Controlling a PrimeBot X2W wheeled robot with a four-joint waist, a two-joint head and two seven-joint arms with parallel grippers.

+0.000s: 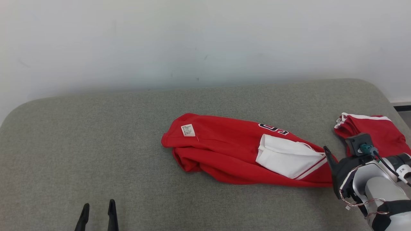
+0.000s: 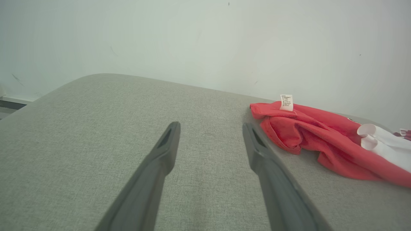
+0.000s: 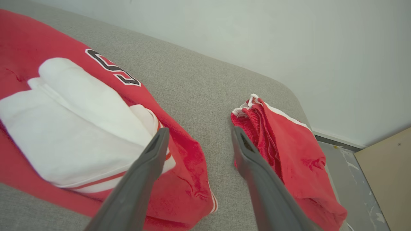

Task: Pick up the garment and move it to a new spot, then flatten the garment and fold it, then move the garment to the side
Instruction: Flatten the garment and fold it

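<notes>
On the grey upholstered worktop (image 1: 96, 144) the crumpled red-and-white jersey garment (image 1: 224, 150) lies right of centre, so near the smaller folded red cloth (image 1: 382, 131) at the right edge that I could snag both; my right end effector (image 3: 199, 131) hovers above the gap between them, fingers apart, empty, like my left end effector (image 1: 98, 207).

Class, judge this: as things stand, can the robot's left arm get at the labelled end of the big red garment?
Probably yes. The left gripper is open over the bare grey surface, and nothing lies between it and the red garment, whose white label end is nearest.
</notes>
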